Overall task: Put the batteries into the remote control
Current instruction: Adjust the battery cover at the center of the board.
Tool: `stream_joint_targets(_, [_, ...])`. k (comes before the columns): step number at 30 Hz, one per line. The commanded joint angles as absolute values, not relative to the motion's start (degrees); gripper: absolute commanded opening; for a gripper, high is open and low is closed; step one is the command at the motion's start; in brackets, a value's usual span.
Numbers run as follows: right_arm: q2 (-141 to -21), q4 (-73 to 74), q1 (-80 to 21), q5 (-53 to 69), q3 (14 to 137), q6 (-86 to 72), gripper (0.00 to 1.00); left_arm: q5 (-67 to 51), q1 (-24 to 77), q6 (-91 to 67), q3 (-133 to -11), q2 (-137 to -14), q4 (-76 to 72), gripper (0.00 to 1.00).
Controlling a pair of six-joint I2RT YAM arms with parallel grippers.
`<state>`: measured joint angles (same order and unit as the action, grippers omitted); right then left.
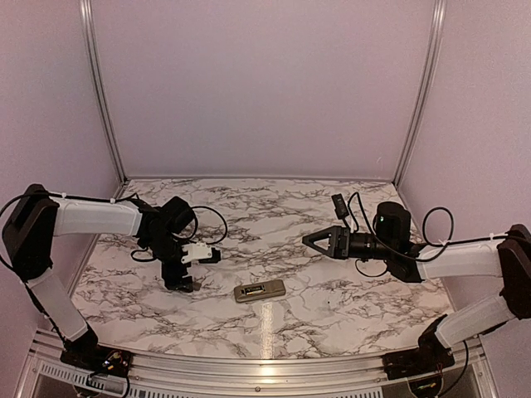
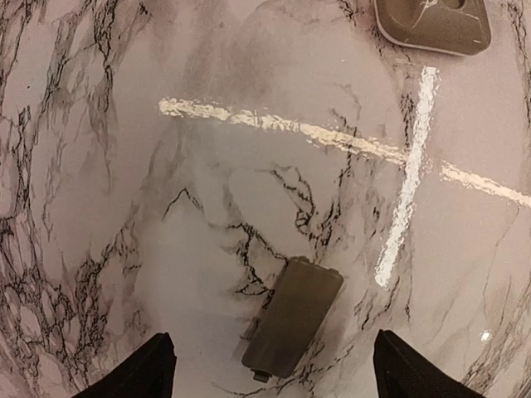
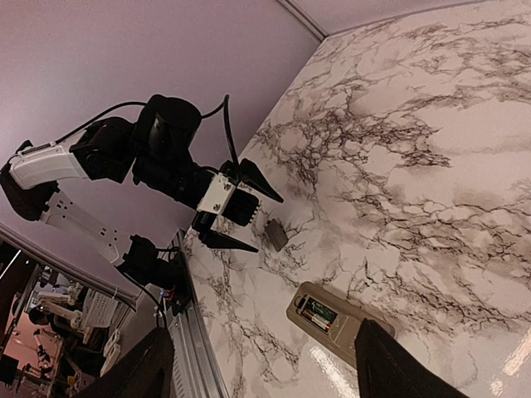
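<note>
White marble-pattern tabletop (image 1: 274, 203), grey-black veins. Behind tabletop: plain lilac back wall (image 1: 261, 83); matching side walls (image 1: 41, 99) flank it. Aluminium posts (image 1: 101, 91) rise at tabletop's far corners. Metal rail (image 1: 265, 375) along near edge. Bright glare streaks (image 2: 274, 126) on tabletop.

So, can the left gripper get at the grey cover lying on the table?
Probably yes: the left gripper hangs open just above the grey cover, which lies flat on the table with nothing covering it.
</note>
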<state>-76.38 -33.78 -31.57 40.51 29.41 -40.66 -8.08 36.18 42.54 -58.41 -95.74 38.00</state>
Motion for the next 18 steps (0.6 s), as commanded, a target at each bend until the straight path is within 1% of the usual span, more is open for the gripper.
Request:
stream_joint_targets(1, [-76.6, -35.1, -31.2, 41.7, 31.0, -40.8, 0.73, -7.9, 35.3, 43.9, -60.6, -97.1, 41.0, 0.84])
stream_joint_targets(3, [-76.7, -35.2, -31.2, 41.8, 31.0, -40.9, 0.73, -7.8, 35.1, 44.1, -60.2, -96.6, 40.9, 0.82])
stream_joint_targets(7, [-76.7, -35.2, -31.2, 41.8, 31.1, -40.9, 0.72, -7.9, 34.9, 44.8, -57.9, -95.2, 39.5, 0.81])
stream_joint_targets(10, [-76.8, -35.4, -31.2, 41.8, 31.0, -41.0, 0.72, -7.7, 34.8, 45.1, -58.0, -96.2, 39.3, 0.79])
stream_joint_targets(18, [-77.1, -37.3, -31.2, 42.1, 30.0, -42.3, 0.72, -8.1, 34.6, 45.4, -61.1, -101.6, 42.4, 0.69])
